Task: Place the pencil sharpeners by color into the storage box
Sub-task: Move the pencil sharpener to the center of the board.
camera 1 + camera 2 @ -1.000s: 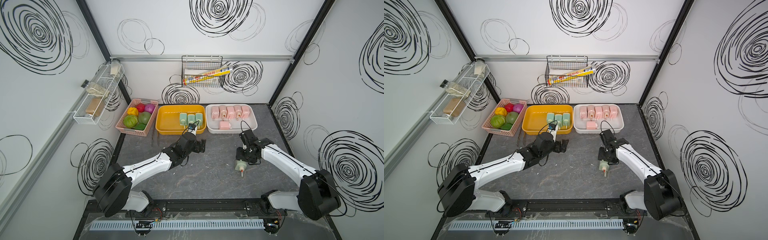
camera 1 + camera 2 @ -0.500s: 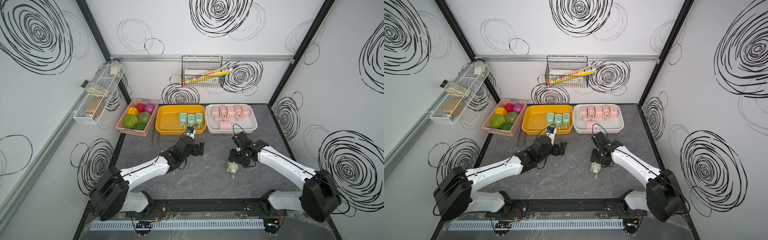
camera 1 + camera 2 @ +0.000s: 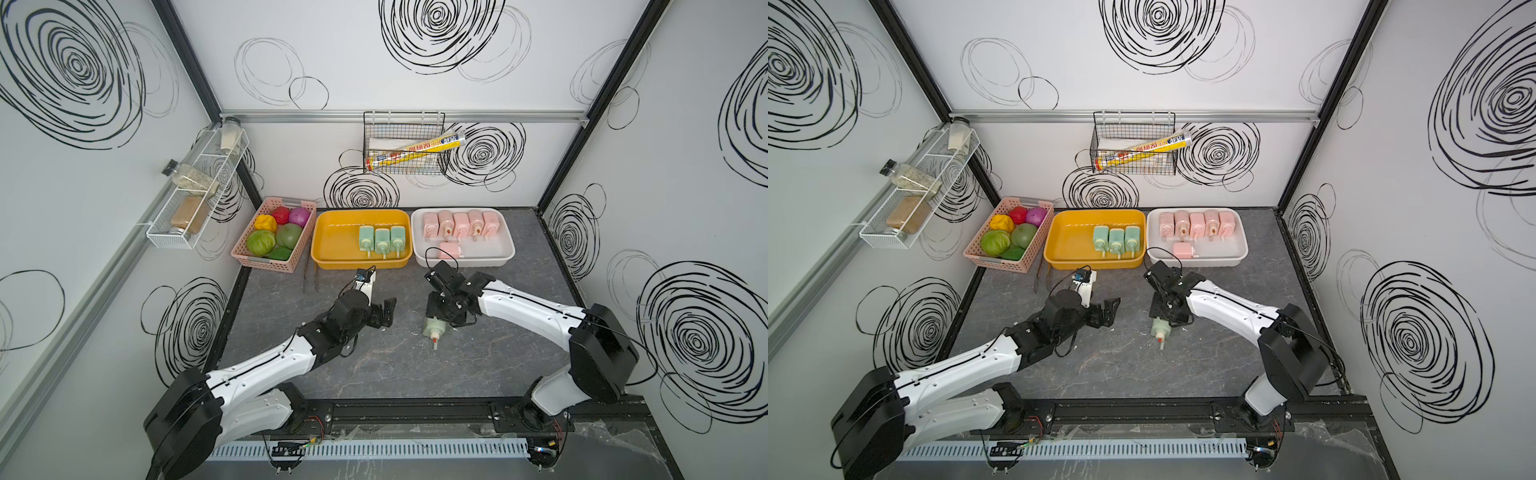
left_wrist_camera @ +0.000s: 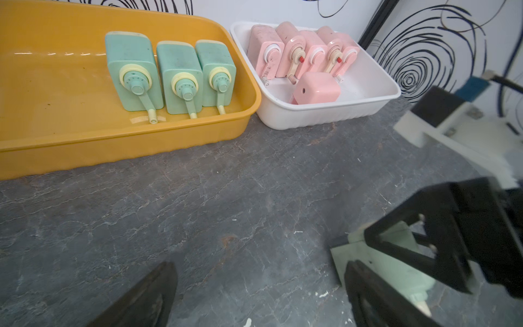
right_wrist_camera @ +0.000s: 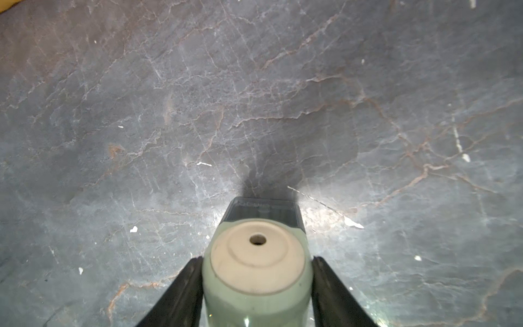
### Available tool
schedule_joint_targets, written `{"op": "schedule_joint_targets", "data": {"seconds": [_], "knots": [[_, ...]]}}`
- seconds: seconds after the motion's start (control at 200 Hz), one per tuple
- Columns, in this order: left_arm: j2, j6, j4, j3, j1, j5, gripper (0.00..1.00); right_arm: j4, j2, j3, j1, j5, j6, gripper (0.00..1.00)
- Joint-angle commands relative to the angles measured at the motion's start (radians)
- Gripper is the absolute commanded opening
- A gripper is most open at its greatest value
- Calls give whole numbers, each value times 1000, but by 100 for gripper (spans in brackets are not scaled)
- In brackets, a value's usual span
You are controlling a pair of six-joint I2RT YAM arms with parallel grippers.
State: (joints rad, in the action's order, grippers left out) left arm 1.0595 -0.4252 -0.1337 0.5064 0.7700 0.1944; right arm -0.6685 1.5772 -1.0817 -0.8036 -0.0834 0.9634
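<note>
My right gripper (image 3: 439, 319) (image 5: 256, 260) is shut on a mint green pencil sharpener (image 3: 434, 328) (image 3: 1160, 329) (image 5: 256, 263), low over the middle of the table, crank end toward the front. Whether it touches the table I cannot tell. My left gripper (image 3: 384, 312) (image 4: 260, 269) is open and empty, just left of it, with bare table between its fingers. Three green sharpeners (image 3: 382, 240) (image 4: 178, 76) lie side by side in the yellow storage box (image 3: 332, 245). Several pink sharpeners (image 3: 460, 224) (image 4: 300, 53) fill the white box (image 3: 492, 254), one lying apart (image 3: 449, 250).
A pink basket (image 3: 249, 261) of toy vegetables stands left of the yellow box, with dark tongs (image 3: 309, 277) on the table in front. A wire basket (image 3: 405, 145) hangs on the back wall. A white rack (image 3: 195, 195) hangs on the left wall.
My right gripper has carried the green sharpener leftward toward the table's middle. My left gripper has drawn back from the yellow box toward the front, still open.
</note>
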Motion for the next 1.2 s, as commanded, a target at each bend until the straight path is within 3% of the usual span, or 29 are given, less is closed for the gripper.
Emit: {"op": "schedule_joint_targets", "data": {"seconds": [0.0, 0.42, 0.57, 0.731, 0.891, 1.041, 1.111, 1.191], "knots": [[-47, -34, -40, -41, 61, 20, 99, -6, 31, -50, -37, -64, 45, 59], [1, -78, -91, -58, 284, 130, 99, -9, 14, -52, -60, -55, 75, 80], [67, -131, -106, -26, 334, 154, 99, -8, -32, -54, -44, -73, 44, 86], [119, -141, -103, 5, 386, 222, 99, 5, -113, -92, -25, -114, 8, 100], [196, -160, -87, 50, 391, 236, 99, 52, -183, -64, -2, -199, -49, 100], [261, -181, -77, 97, 393, 237, 99, 209, -268, 55, 6, -226, -280, 100], [280, -172, -54, 128, 393, 245, 99, 243, -308, 122, 11, -321, -251, 100], [307, -164, -31, 169, 393, 250, 99, 265, -369, 159, 25, -340, -246, 100]]}}
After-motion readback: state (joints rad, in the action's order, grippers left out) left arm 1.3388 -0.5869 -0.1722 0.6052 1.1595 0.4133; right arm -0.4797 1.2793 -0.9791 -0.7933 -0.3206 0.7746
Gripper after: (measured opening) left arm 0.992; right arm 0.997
